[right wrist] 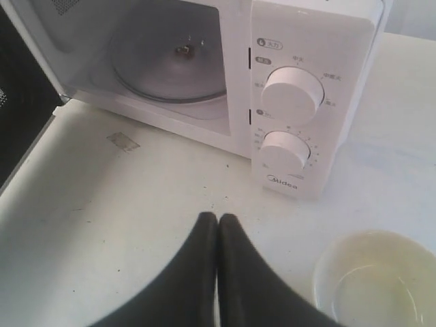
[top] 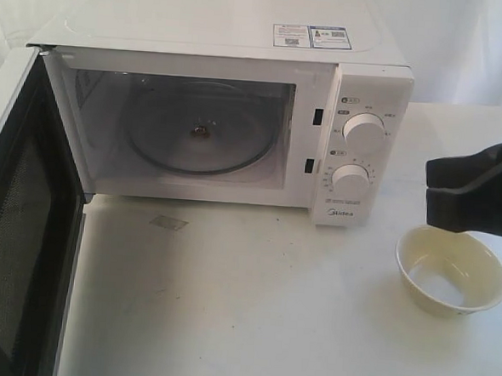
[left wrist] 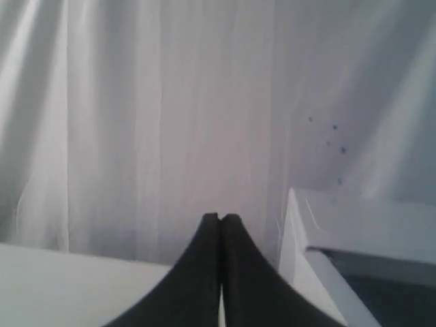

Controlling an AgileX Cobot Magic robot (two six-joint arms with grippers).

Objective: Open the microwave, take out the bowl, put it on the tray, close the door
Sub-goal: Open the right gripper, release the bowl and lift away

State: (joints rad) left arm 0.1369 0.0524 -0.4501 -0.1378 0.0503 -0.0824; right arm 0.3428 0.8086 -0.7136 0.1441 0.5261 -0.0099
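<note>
The white microwave (top: 218, 24) stands at the back with its door (top: 18, 225) swung wide open to the left, black mesh inner face showing. Its cavity holds only the glass turntable (top: 199, 134). The cream-yellow bowl (top: 450, 270) sits upright on the white tabletop to the right, in front of the dials, and also shows in the right wrist view (right wrist: 378, 279). My right gripper (top: 428, 190) hovers well above the bowl's far rim, shut and empty (right wrist: 218, 219). My left gripper (left wrist: 220, 218) is shut with nothing in it, facing a white curtain. No tray is in view.
Two round dials (top: 363, 131) sit on the microwave's right panel. A small grey patch (top: 169, 223) marks the table (top: 252, 307) in front of the cavity. The open door juts toward the front left. A white corner with a dark panel (left wrist: 300, 238) lies beside the left gripper.
</note>
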